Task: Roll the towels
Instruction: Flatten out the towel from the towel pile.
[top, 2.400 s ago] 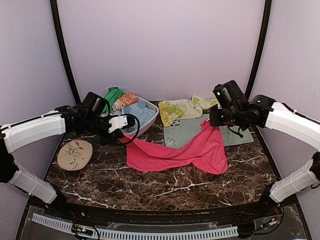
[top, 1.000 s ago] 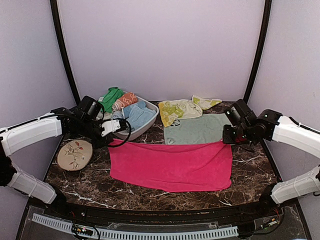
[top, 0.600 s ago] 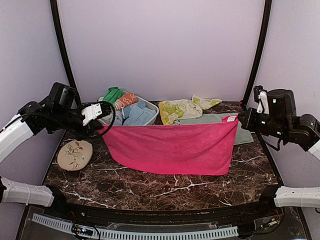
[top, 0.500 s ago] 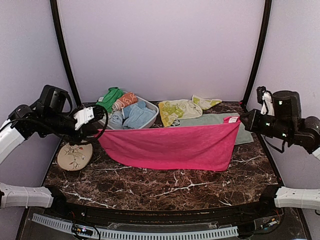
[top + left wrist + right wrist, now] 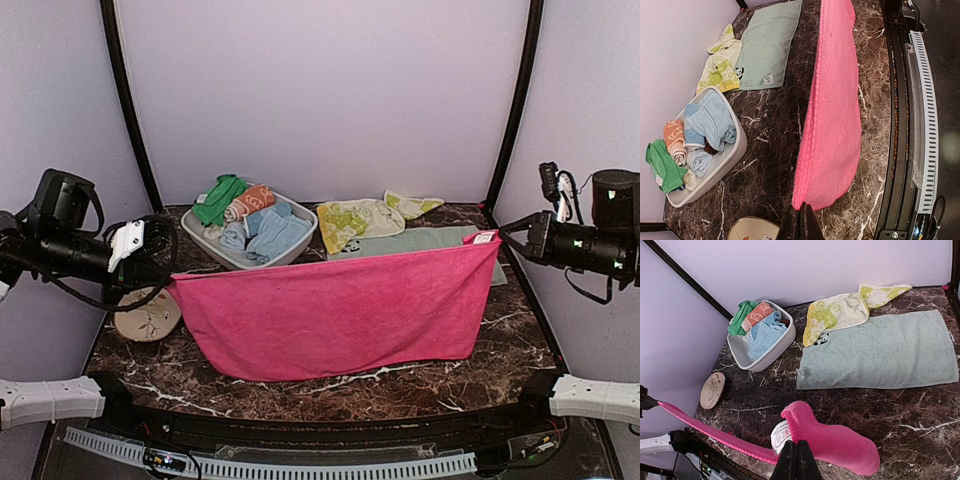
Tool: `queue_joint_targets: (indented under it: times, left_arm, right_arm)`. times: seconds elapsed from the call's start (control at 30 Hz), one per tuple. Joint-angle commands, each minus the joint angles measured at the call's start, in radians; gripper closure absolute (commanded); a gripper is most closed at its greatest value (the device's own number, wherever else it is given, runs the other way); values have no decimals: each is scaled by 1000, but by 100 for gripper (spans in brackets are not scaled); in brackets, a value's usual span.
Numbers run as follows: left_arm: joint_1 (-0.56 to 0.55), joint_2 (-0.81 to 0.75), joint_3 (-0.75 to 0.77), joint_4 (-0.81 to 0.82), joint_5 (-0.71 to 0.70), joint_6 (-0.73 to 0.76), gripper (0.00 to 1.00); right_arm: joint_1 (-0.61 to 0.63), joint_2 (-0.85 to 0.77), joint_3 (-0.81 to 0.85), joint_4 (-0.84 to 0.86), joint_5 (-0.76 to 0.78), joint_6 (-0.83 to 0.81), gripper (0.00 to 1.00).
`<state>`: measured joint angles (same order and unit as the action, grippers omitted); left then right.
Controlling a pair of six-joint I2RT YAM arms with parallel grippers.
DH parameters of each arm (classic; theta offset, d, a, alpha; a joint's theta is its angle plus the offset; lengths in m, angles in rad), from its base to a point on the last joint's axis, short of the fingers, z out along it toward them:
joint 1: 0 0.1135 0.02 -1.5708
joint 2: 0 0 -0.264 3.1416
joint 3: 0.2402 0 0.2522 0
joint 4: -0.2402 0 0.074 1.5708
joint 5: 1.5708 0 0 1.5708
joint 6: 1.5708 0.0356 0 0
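While the hot-pink towel (image 5: 330,312) was lying flat on the desk (image 5: 420,382) a second ago, it is now held up and stretched wide between the two arms, which have been drawn apart to 9 and 3 o'clock. Its upper left corner is pinched in the closed left jaws. Its upper right corner, the one with the white label, is pinched in the closed right jaws. The top edge is pulled nearly straight, and the lower edge is seen trailing on the desk towards 6 o'clock. The pale mint towel (image 5: 420,242) is left spread flat behind it at about 1 o'clock, touched at its far edge by the yellow-lime towel (image 5: 358,218). Rolled cloths are kept in the grey basin (image 5: 235,263) at 11 o'clock. The pink cloth is judged to have been pulled straight so that it can be laid down smooth, and no rolling has yet been started on it.
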<state>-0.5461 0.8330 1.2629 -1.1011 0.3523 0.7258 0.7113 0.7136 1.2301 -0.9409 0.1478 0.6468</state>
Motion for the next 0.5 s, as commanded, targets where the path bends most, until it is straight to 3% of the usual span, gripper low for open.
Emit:
queue_joint_targets:
  times: [0.0, 0.13, 0.47]
  left_arm:
    - [7, -10, -33, -60, 10, -3, 100]
    - [7, 6, -118, 22, -35, -10, 100]
    - [7, 262, -363, 583, -337, -15, 100]
  right_arm:
    - [-3, -24, -56, -27, 3, 40, 100]
    - [-3, 10, -226, 30, 13, 61, 100]
    - [-6, 220, -394, 308, 171, 16, 100]
